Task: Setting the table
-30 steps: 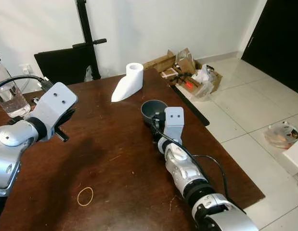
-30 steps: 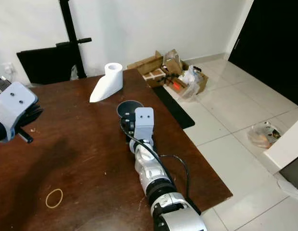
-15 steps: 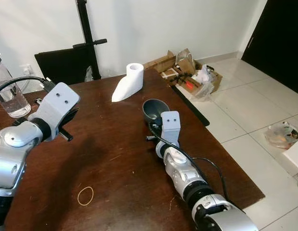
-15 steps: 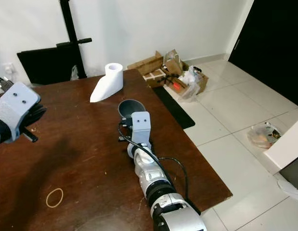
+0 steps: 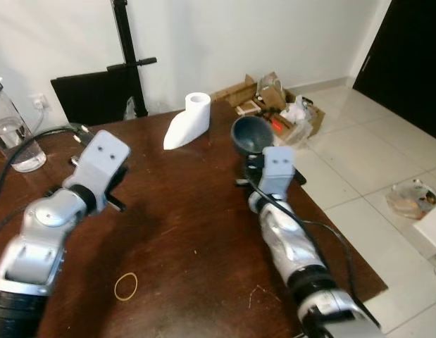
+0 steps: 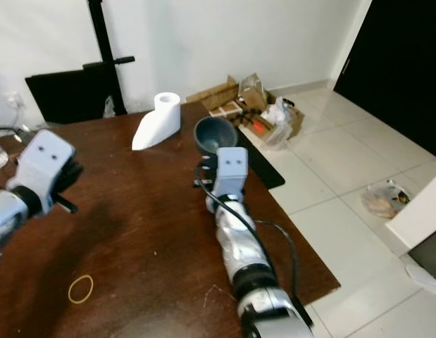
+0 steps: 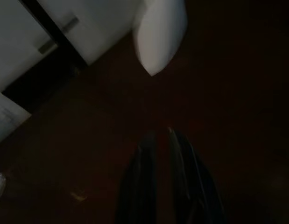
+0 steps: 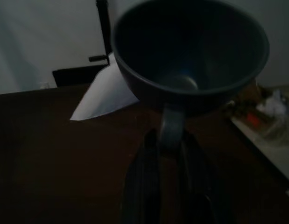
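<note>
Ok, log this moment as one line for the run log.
right gripper: shut on grey cup handle, cup lifted above table | left gripper: shut, holding nothing, above table | paper roll: on table

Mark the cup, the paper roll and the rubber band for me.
grey cup (image 5: 248, 134), left eye view, on its outer wall, held up by the right gripper.
paper roll (image 5: 197, 103), left eye view, on its upright side.
rubber band (image 5: 125, 285), left eye view, on the loop's edge.

Cup (image 5: 250, 134): dark grey-blue, handled, empty
Pose: tilted, mouth turned toward the camera, lifted clear of the brown table (image 5: 182, 211)
Hold: handle pinched by right gripper (image 8: 170, 140)
Place: above table's far right edge
</note>
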Motion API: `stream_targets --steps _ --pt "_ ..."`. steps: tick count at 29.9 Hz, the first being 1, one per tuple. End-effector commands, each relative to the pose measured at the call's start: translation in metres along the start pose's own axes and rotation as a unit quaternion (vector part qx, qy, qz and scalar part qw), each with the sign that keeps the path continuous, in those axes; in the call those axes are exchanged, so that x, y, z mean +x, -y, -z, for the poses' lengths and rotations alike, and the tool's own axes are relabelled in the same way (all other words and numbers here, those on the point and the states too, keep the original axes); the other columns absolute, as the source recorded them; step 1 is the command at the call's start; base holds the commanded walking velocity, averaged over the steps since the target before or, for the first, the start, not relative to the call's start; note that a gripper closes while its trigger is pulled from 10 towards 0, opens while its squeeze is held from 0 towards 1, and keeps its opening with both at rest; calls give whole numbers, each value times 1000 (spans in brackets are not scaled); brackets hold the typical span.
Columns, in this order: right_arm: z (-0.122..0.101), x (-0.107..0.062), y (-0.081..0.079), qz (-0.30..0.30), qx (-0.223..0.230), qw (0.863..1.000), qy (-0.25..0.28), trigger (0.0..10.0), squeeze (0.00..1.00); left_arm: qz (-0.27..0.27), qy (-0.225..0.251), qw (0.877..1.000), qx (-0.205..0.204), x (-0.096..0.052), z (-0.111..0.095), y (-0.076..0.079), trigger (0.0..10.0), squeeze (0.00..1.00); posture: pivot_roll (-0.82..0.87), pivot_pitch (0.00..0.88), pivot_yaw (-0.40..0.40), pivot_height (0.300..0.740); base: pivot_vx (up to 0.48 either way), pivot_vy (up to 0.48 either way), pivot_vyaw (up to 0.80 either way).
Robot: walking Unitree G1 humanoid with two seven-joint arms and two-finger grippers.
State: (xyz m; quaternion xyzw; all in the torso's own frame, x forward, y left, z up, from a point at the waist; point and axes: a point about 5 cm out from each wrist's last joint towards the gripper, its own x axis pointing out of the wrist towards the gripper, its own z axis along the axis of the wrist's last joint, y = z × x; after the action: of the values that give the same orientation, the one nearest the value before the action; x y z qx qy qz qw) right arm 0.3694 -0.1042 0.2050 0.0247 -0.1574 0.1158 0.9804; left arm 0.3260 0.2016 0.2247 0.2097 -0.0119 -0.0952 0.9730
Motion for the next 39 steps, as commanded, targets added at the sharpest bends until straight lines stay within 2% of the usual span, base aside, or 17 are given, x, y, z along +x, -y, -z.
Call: stream_targets --steps 1,3,4,5,8,9,12,17,39 --pt "-8 -10 -1 -18 9 1000 11 10000 0 1 -5 1000 -28 -2 4 11 10000 0 139 97 49 740 0 0 0" --pt "-12 -25 5 -11 42 999 12 10000 0 10 -4 997 -82 -3 6 27 10000 0 129 98 45 740 0 0 0" --pt "-12 -25 5 -11 42 999 12 10000 0 10 -4 997 -82 -3 6 27 10000 0 129 98 45 740 0 0 0" --pt "-14 -32 10 -3 51 999 12 10000 0 13 -4 994 -108 -3 7 34 10000 0 114 97 38 740 0 0 0" --pt "-13 -58 31 66 78 995 2 10000 0 23 -3 986 -162 -7 13 64 10000 0 79 101 33 740 0 0 0" --pt "-13 -58 31 66 78 995 2 10000 0 23 -3 986 -162 -7 13 64 10000 0 79 101 33 740 0 0 0" --pt "-7 -74 48 130 95 987 -13 10000 0 16 -12 983 -182 -10 22 77 10000 0 57 100 42 740 0 0 0" --pt "-7 -81 56 147 91 985 -24 10000 0 -2 -25 979 -203 -10 28 82 10000 0 44 96 45 740 0 0 0" --pt "-7 -87 63 153 82 983 -61 10000 0 -13 -13 980 -196 -5 23 89 10000 0 35 97 39 740 -34 0 0"
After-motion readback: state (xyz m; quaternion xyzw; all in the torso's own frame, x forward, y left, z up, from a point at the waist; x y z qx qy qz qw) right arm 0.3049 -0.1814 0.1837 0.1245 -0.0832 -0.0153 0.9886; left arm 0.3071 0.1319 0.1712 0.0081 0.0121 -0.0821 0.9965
